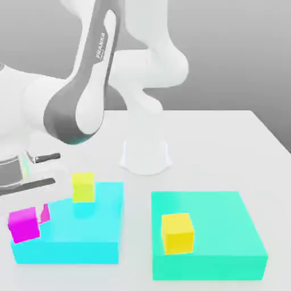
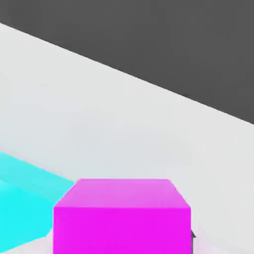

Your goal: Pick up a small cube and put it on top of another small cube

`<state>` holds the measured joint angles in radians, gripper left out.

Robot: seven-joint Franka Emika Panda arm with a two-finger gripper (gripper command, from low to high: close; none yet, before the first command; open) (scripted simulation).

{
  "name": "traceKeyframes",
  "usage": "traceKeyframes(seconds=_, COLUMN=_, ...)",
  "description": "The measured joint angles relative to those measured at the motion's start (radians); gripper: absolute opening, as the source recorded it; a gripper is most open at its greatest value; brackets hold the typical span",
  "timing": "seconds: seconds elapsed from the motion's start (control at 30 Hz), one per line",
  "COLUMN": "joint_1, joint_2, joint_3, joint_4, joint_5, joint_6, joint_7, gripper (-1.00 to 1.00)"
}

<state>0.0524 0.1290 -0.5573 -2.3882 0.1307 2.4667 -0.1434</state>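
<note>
A small cube (image 1: 23, 225), magenta, is held in the air by my gripper, in front of the cyan slab's left part in the exterior view. A magenta sliver of the same cube peeks out to the right, past my gripper finger. My gripper (image 1: 35, 211) reaches in from the exterior view's left edge and comes down over this spot. In the hand view the small cube (image 2: 122, 218) sits close up between my jaws, with a dark sliver of one finger (image 2: 192, 237) against its side. The gripper is shut on it.
A small yellow cube (image 1: 83, 187) stands on the cyan slab's back part. A bigger yellow cube (image 1: 177, 232) rests on the teal slab (image 1: 227, 227) at the exterior view's right. The arm's white base (image 1: 145, 152) stands behind, on the white table (image 1: 227, 148).
</note>
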Motion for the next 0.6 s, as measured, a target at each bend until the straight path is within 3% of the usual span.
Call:
traceKeyframes(seconds=0.3, joint_1=-0.103, joint_2=-0.275, joint_3=-0.014, joint_4=-0.170, joint_5=-0.243, joint_6=-0.040, joint_7=0.242, gripper=-1.00)
traceKeyframes(seconds=0.47, joint_1=-0.092, joint_2=-0.165, joint_3=-0.021, joint_4=-0.210, joint_5=-0.152, joint_6=0.099, joint_7=0.181, gripper=-1.00)
traceKeyframes(seconds=0.5, joint_1=-0.088, joint_2=-0.135, joint_3=-0.022, joint_4=-0.216, joint_5=-0.127, joint_6=0.130, joint_7=0.163, gripper=1.00)
traceKeyframes(seconds=0.6, joint_1=-0.074, joint_2=-0.135, joint_3=-0.022, joint_4=-0.216, joint_5=-0.127, joint_6=0.130, joint_7=0.162, gripper=1.00)
